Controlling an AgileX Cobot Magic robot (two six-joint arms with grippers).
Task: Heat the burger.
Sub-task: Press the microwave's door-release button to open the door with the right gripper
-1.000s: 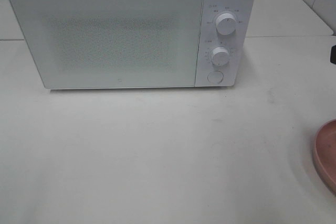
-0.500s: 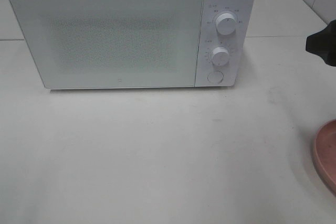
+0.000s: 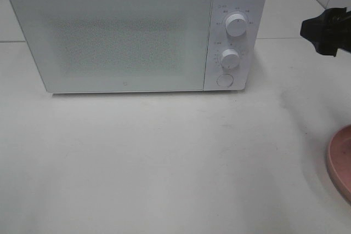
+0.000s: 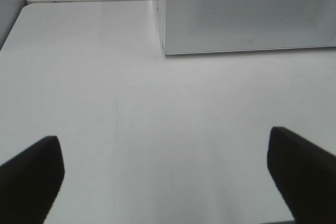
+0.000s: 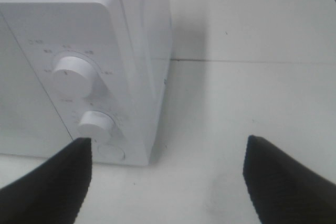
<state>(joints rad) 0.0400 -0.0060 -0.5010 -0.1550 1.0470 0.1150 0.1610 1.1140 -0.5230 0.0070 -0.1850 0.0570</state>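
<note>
The white microwave [image 3: 126,36] stands at the back of the desk [image 3: 164,163] with its door shut. A sliver of a pink plate [image 3: 341,160] shows at the desk's right edge, and the burger appears in no view, so its place cannot be told. The right arm [image 3: 324,28] hovers to the right of the microwave's knobs [image 3: 236,26], its jaws wide apart and empty, while the left arm's jaws stand equally wide and empty, dark fingertips [image 4: 31,174] over bare desk, facing the microwave's left front corner.
</note>
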